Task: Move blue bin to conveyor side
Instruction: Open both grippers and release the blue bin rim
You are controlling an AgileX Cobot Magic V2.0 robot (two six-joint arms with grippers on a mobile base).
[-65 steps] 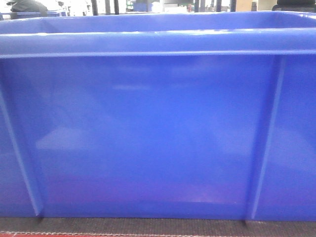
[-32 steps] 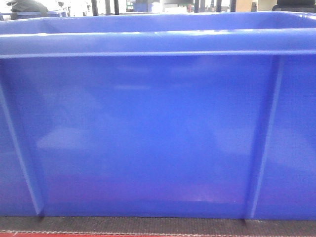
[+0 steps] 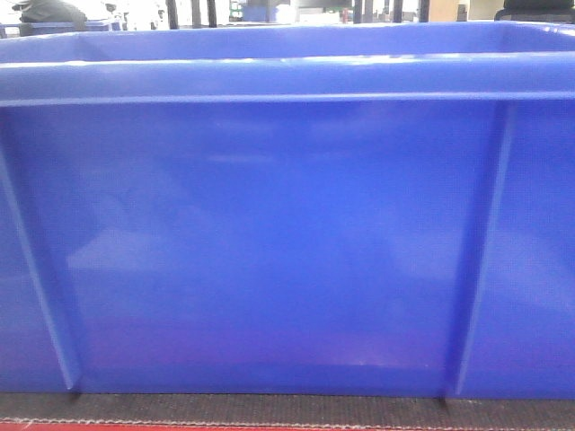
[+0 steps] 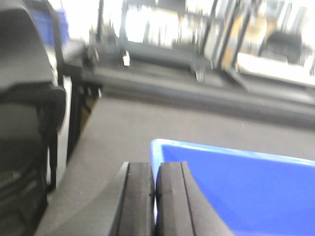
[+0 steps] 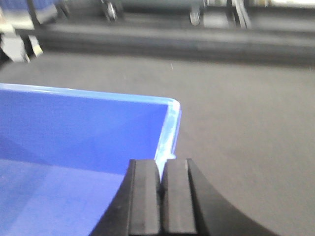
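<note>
Blue bin (image 3: 269,242): you face its long side wall at close range in the front view; the glossy panel fills nearly the whole picture, with a thick flat rim across the top and two thin upright ribs, one near each side.
Conveyor (image 3: 269,411): you see a narrow strip of dark woven belt under the bin's base, with a thin red edge along the very bottom; the bin stands on this belt.
Left gripper (image 4: 155,201): your left wrist view shows its two dark ribbed fingers (image 4: 138,201) drawn together over the side wall of the bin at its near left corner; a thin sliver of blue rim shows between them, so the pincer is clamped on the bin's wall.
Right gripper (image 5: 161,201): your right wrist view shows the matching pair of fingers (image 5: 145,201) closed on the opposite wall beside the bin's right corner, again with only a pale line of rim in the slit.
Bin interior: both wrist views show you smooth blue inner walls; part of the bottom shows in the right one.
Floor (image 5: 246,123): grey ground lies beyond the bin in both wrist views.
Background: blurred dark frames and bright areas stand far behind; you cannot tell them apart.
</note>
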